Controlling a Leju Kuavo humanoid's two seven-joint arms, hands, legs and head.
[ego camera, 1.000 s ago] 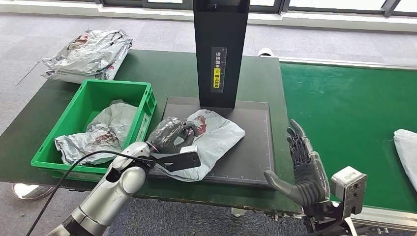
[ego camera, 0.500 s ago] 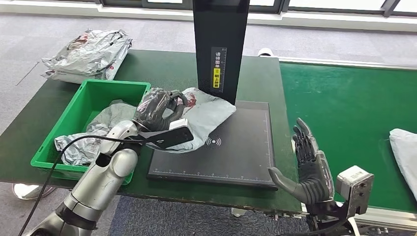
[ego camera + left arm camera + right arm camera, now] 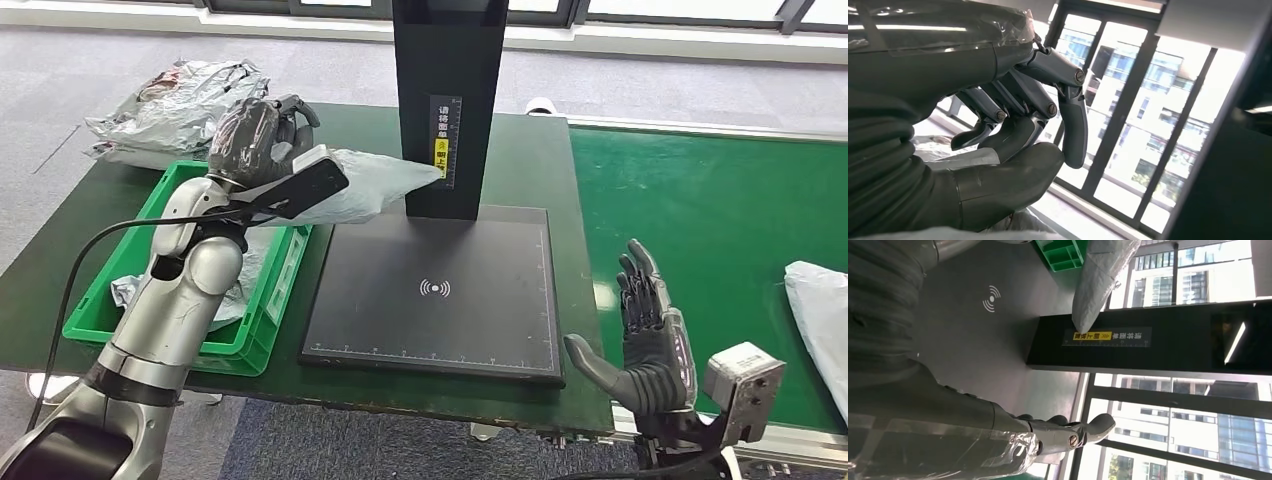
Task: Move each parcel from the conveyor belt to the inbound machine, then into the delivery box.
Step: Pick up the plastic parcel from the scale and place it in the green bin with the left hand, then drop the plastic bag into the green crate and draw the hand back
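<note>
Holding a grey parcel in the air, the left hand is seen raised above the far rim of the green box, with its fingers curled around one end of the bag. The parcel sticks out sideways from the hand toward the black upright post of the scanning machine, its free end just in front of the yellow label on that post. In the left wrist view the fingers are seen bent in against the thumb, with pale plastic pressed beneath the palm. In the right wrist view the same parcel is seen hanging clear of the black scanning plate.

The scanning plate lies flat on the dark green counter, its white wireless mark uncovered. Another crumpled parcel is noted inside the green box, partly hidden by the left arm. A pile of grey bags rests on the counter's far left corner, just behind the box.

The right hand is held near the counter's front edge, beside the green conveyor belt; its fingers are spread and upright and nothing is held. A further parcel lies on the belt at the right edge of the head view.
</note>
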